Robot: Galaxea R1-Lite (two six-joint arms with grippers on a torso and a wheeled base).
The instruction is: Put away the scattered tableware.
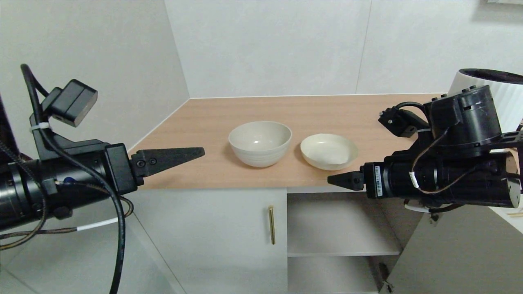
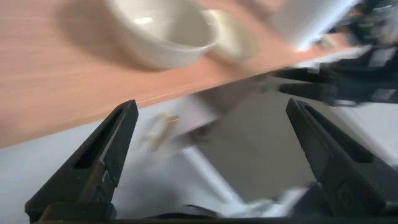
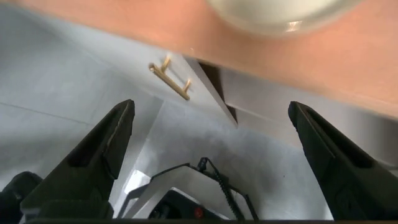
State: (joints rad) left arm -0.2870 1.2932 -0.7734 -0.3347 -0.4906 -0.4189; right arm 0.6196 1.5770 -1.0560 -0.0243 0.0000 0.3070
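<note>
Two pieces of cream tableware sit side by side, close but apart, at the middle of the head view on a wooden countertop point(image 1: 286, 108). The deep bowl point(image 1: 260, 143) is on the left and the shallow dish point(image 1: 329, 151) on the right, both upright and near the counter's front edge.

The left gripper point(image 1: 192, 153) comes in from the left of the frame and hangs level with the front edge, short of the deep bowl and not touching it. Its wrist view shows the left gripper point(image 2: 211, 106) with fingers spread wide and nothing between them, the deep bowl point(image 2: 165, 34) and shallow dish point(image 2: 233, 37) blurred beyond.

The right gripper point(image 1: 336, 179) points in from the right, just below the shallow dish at the counter's lip, clear of it. In its own wrist view the right gripper point(image 3: 211, 107) is likewise spread wide and holds nothing.

Below the counter, lower centre, a closed cabinet door point(image 1: 212, 237) carries a brass handle point(image 1: 271, 225). To the right of it is an open compartment with a shelf point(image 1: 339, 253), and its door point(image 1: 449, 257) is swung out at lower right. A white ribbed cylinder with a dark top point(image 1: 508, 96) stands at the counter's right end, partly hidden behind the right arm
</note>
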